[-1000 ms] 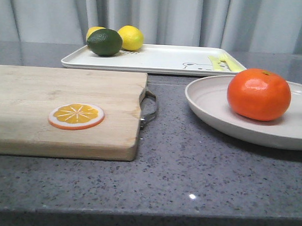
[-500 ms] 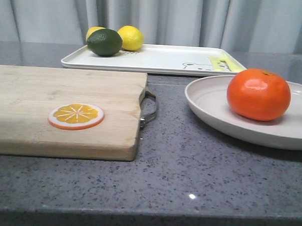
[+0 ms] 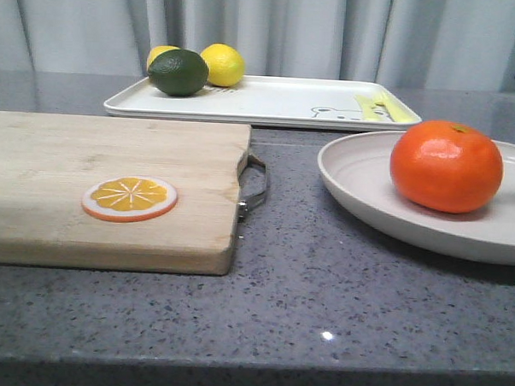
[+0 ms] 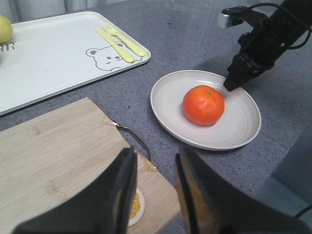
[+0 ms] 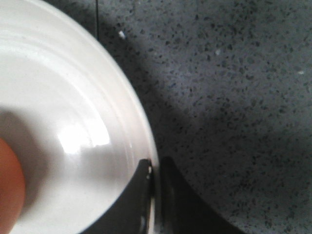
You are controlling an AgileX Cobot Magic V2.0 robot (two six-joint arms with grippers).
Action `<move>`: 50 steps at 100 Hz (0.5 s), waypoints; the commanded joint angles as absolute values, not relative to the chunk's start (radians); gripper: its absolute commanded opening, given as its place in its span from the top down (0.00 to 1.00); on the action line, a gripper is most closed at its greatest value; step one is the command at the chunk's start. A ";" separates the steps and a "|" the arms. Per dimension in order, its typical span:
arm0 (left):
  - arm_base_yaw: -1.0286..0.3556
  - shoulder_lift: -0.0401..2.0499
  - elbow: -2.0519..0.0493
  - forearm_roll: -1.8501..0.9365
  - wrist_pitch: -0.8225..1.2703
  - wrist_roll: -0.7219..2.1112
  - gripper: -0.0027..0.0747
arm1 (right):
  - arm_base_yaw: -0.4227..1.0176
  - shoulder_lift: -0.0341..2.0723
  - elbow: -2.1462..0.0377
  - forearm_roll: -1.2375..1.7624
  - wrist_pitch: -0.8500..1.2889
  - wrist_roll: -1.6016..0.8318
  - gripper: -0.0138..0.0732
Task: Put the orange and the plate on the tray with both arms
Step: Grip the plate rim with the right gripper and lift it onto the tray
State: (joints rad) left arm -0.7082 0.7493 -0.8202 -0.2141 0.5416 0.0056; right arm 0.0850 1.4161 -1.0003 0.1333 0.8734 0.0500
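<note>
Plate [image 5: 73,122] rim is pinched by the right gripper [image 5: 155,195]; tray [image 3: 270,99] sits upper left, left gripper [image 4: 153,195] hangs released.

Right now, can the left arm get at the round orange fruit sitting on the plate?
Probably yes. The left pincer hangs open over the wooden cutting board, with bare counter between it and the off-white round plate. The glossy whole orange sits uncovered; the right pincer grips only the rim on the plate's other side.

The grey speckled table [image 3: 322,290] carries a wooden cutting board [image 3: 114,152], the plate [image 3: 369,185] and the tray [image 3: 279,100].
</note>
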 commanded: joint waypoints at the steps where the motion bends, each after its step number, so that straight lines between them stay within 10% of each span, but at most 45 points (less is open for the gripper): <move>1: -0.707 0.745 -0.847 -0.227 0.479 0.010 0.72 | 0.083 1.390 -1.029 0.124 0.866 0.035 0.92; 50: -0.707 0.745 -0.847 -0.227 0.498 0.010 0.72 | 0.079 1.425 -1.202 0.369 0.849 -0.046 0.92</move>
